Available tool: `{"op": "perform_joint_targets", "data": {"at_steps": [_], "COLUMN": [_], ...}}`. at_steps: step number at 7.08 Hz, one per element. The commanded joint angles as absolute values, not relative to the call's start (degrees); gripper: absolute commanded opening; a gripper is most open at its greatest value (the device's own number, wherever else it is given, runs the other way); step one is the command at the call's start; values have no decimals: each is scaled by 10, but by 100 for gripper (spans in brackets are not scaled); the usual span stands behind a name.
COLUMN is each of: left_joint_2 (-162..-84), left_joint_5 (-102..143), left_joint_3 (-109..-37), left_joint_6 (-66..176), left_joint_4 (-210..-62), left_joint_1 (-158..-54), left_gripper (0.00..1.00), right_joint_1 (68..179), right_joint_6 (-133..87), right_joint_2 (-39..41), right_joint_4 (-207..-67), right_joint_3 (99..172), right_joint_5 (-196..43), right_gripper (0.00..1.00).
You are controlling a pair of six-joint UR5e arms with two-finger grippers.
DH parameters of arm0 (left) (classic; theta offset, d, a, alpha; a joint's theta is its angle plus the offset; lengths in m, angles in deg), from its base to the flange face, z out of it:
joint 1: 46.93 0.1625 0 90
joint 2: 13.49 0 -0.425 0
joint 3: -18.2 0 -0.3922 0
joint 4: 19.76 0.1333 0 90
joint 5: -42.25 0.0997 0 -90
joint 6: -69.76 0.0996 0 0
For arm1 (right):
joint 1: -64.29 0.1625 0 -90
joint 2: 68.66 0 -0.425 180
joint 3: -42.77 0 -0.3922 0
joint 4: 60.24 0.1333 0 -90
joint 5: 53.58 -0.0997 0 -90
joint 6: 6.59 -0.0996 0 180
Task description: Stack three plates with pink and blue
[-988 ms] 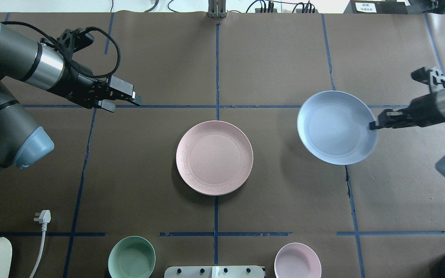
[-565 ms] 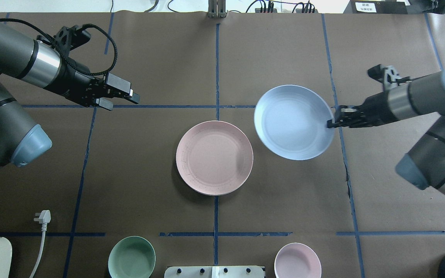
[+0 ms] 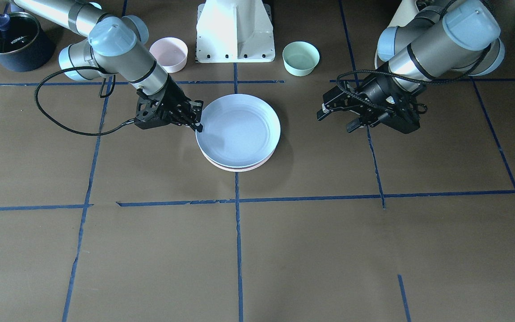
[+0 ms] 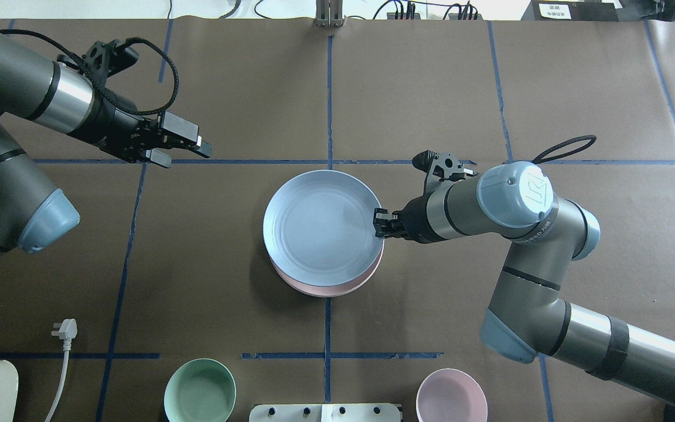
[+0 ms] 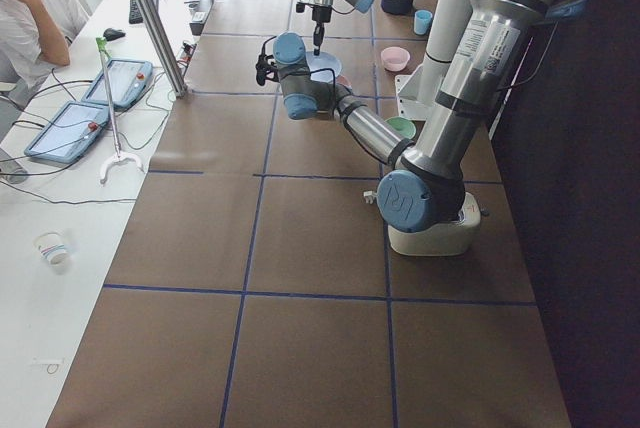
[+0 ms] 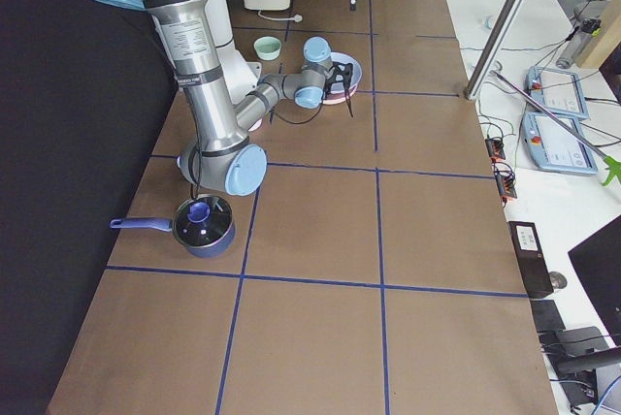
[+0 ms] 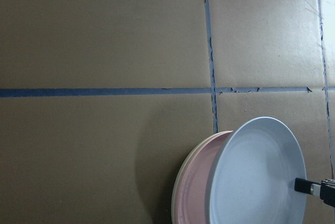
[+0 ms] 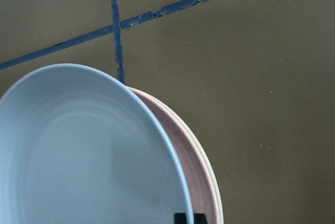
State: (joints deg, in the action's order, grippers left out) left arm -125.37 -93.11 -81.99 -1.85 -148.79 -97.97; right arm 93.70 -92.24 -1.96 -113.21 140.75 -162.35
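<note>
My right gripper (image 4: 379,225) is shut on the rim of the pale blue plate (image 4: 320,225) and holds it, tilted, just over the pale pink plate (image 4: 343,287) at the table's centre. The front view shows the same: the right gripper (image 3: 197,123), the blue plate (image 3: 239,127), and the pink rim (image 3: 239,167) below it. In the right wrist view a thin cream-white rim (image 8: 214,187) lies under the pink plate (image 8: 191,161). My left gripper (image 4: 188,149) is open and empty, hovering far left of the stack.
A mint-green bowl (image 4: 200,390) and a small pink bowl (image 4: 452,394) stand at the near edge by the robot base. A white plug and cable (image 4: 65,329) lie near left. A dark pot (image 3: 9,40) stands at the robot's right.
My right arm has carried the blue plate leftward from the table's right side to over the pink plate. The left arm has barely moved.
</note>
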Motion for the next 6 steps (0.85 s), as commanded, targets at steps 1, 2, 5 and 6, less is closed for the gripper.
{"op": "perform_joint_targets", "data": {"at_steps": [1,2,5,6], "left_joint_2": [-1253,-1252,-1179,-1162], "left_joint_5": [-931,-929,-927,-926], "left_joint_3": [-815,-813,-754,-721], "left_joint_6": [-16,-13,171,305], "left_joint_4": [-1488,-1488,-1484,-1460], "left_joint_1": [-981,-983,-1058,-1110], "left_gripper": [100,100,100,100], "right_joint_1": [934,956,1176,1266], "right_joint_6": [-920,-918,-720,-595], "right_joint_2": [-19,-4,164,198], "right_joint_4": [-1132,-1132,-1134,-1151], "right_joint_3": [1412,1432,1456,1437], "right_joint_5": [-1607,-1624,-1808,-1867], "right_gripper": [100,100,100,100]}}
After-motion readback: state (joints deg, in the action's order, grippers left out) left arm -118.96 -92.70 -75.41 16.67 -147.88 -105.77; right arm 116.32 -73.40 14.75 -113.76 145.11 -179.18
